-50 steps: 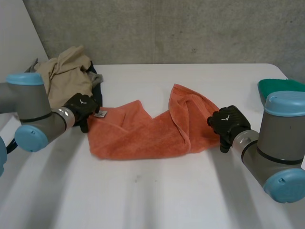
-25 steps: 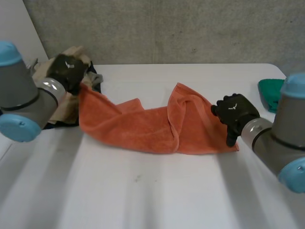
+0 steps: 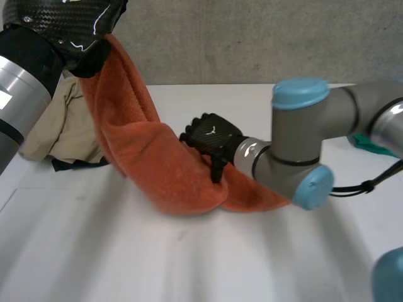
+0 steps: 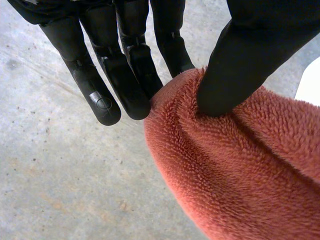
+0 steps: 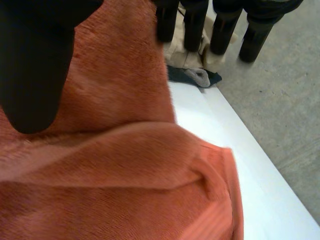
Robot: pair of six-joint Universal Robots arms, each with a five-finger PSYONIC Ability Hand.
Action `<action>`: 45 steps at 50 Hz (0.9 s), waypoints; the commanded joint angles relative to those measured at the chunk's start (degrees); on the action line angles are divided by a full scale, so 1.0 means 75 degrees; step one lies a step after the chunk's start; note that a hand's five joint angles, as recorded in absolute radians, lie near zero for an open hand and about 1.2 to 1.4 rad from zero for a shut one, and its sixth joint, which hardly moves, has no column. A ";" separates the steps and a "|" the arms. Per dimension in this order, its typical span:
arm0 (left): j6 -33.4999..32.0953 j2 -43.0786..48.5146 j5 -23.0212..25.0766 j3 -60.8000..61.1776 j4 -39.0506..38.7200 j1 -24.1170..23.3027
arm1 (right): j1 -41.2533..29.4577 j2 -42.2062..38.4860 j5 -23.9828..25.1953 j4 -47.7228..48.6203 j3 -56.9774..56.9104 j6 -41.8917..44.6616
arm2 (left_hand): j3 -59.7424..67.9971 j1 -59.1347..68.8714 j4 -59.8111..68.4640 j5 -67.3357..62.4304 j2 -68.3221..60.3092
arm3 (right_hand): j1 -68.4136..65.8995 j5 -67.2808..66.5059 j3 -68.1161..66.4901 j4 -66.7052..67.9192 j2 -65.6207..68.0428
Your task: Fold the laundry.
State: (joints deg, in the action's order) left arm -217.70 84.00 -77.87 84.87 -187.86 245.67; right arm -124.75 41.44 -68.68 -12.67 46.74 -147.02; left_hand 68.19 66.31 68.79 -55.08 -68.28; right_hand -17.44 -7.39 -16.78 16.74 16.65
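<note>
While one white bench (image 3: pixel 189 264) is carrying everything, two arms are reaching over it, the left arm (image 3: pixel 19 94) raised high and the right arm (image 3: pixel 302 145) crossing low towards the middle. One orange towel (image 3: pixel 151 157) is hanging in a steep drape from the raised side down to the bench, where its lower part is lying bunched. One pile of clothes (image 3: pixel 56 126), beige with a dark piece beneath, is sitting at the far left, partly screened by the hanging towel. Of the two robot hands, the left robot hand (image 3: pixel 63 25) is pinching the towel's top end between its thumb and straight fingers (image 4: pixel 125 80). The right robot hand (image 3: pixel 211 135) is gripping the towel near the middle, thumb on top and fingers behind the cloth. One green item (image 3: pixel 373 143) is peeking out behind the right arm, mostly hidden.
</note>
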 commanded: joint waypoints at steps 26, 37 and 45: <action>-0.0118 0.1458 -0.0844 -0.2177 0.0006 0.0198 | 0.1060 0.1954 0.0144 0.1529 0.1608 -0.2193 | 0.1575 0.1825 0.1494 -0.1989 -0.1563 | 0.0114 0.0108 0.0027 -0.0021 -0.0009; -0.0118 0.1023 -0.0808 -0.1848 0.0111 0.0092 | 0.0229 -0.0367 0.0828 -0.0070 0.0074 -0.1760 | 0.1575 0.1825 0.1494 -0.1989 -0.1563 | 0.0992 0.0985 0.0904 -0.0898 -0.0887; -0.0036 0.0742 -0.0891 -0.1567 0.0228 0.0080 | -0.0357 -0.1294 -0.0497 0.0949 -0.0677 -0.3081 | 0.1575 0.1825 0.1494 -0.1989 -0.1563 | 0.0992 0.0985 0.0904 -0.0898 -0.0887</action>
State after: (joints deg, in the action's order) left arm -218.51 91.02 -84.09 71.62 -186.51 246.30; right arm -124.60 35.84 -65.72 -10.99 45.05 -163.28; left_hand 68.19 66.32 68.82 -55.08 -68.52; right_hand -12.92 -2.30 -11.63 11.87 11.76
